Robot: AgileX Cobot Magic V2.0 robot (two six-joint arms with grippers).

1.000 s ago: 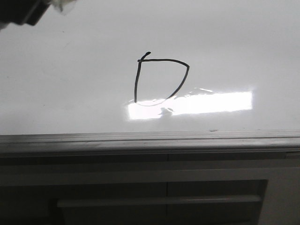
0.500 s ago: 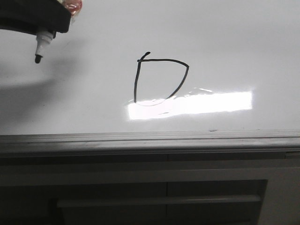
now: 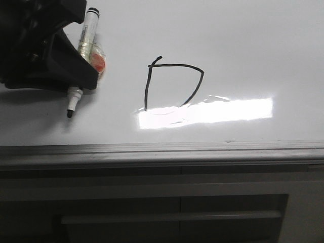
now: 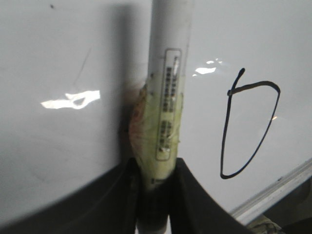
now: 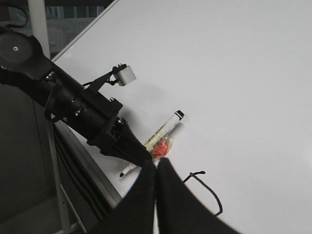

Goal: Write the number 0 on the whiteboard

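Observation:
The number 0 [image 3: 147, 86] is a thin black D-like outline on the white whiteboard [image 3: 243, 45]. It also shows in the left wrist view [image 4: 225, 131] and the right wrist view [image 5: 210, 193]. My left gripper [image 3: 81, 81] is shut on a white marker [image 3: 87, 40] with yellowish and red tape. It is left of the 0, and the marker's black tip [image 3: 69, 114] points down near the board's lower edge. I cannot tell if the tip touches the board. The left wrist view shows the jaws [image 4: 156, 175] pinching the marker [image 4: 168, 73]. My right gripper [image 5: 156, 168] is shut and empty above the board.
A grey edge rail [image 3: 162, 152] runs along the board's near side. Below it is a dark cabinet front with a long handle [image 3: 172, 216]. A bright glare [image 3: 217, 112] lies under the 0. The left arm [image 5: 73, 102] and a metal post [image 5: 39, 29] stand beside the board.
My left gripper with the marker has come down from the top-left corner to the lower left part of the board. The 0 is unchanged.

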